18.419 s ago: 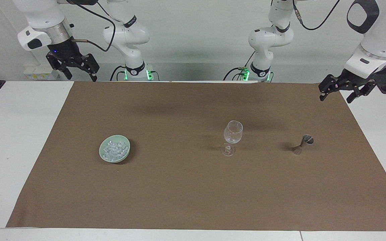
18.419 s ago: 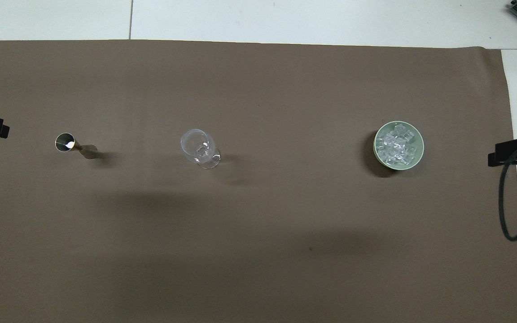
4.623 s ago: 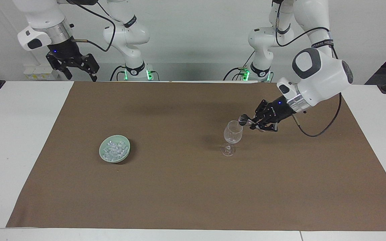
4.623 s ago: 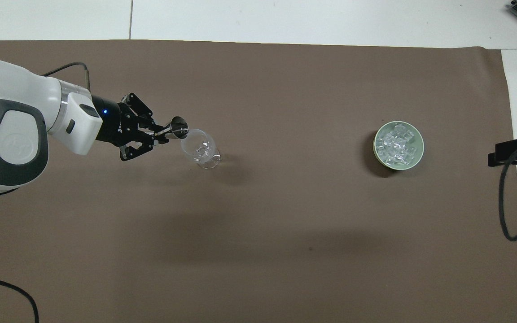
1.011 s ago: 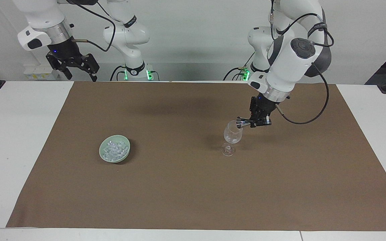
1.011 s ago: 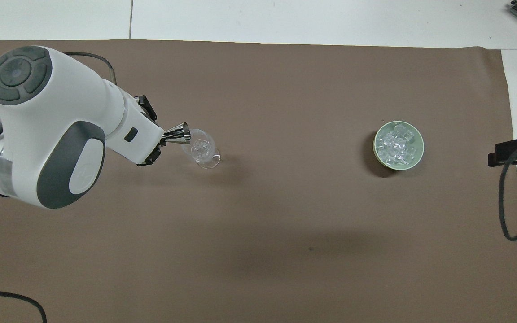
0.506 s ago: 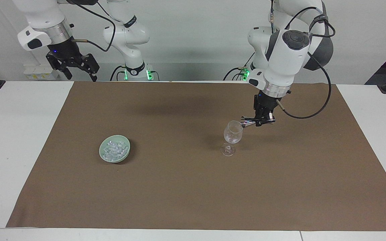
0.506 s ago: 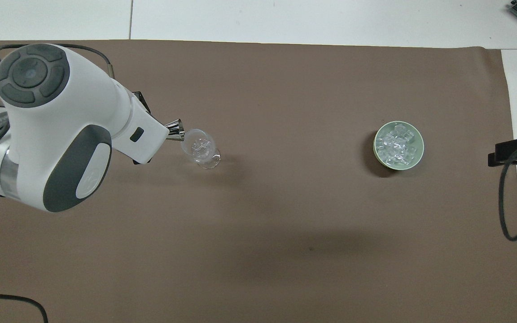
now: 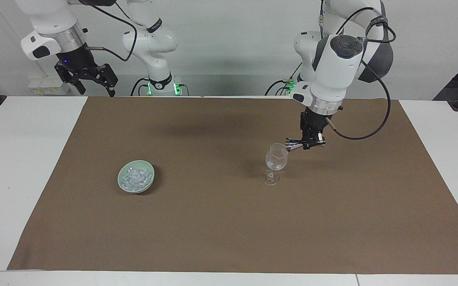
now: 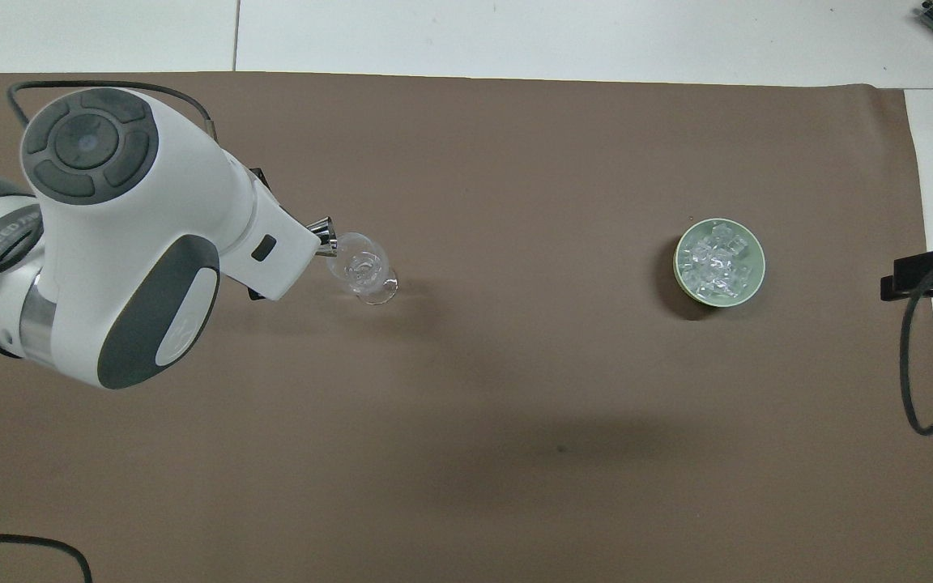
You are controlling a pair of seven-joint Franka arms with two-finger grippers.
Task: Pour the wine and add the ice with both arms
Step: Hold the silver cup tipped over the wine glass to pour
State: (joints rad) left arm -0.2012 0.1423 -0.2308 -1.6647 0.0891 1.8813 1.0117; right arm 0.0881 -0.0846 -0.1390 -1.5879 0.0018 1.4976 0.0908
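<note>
Well apart from both jaws, ice (image 9: 135, 177).

Brown mat (image 9: 229, 222) over a white table (image 9: 18, 167).
A pale green dish (image 9: 150, 179) sits toward the right arm's end.

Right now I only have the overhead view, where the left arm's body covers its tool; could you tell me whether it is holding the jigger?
Observer: Yes. In the facing view the left tool is shut on the jigger, which is tipped onto its side.
Operator: Thank you. Where does its mouth point?
Observer: At the rim of the wine glass, which stands upright on its foot.
Operator: And the right tool? I see only its tip.
Observer: The right tool waits raised at the right arm's end of the table, open and empty.
</note>
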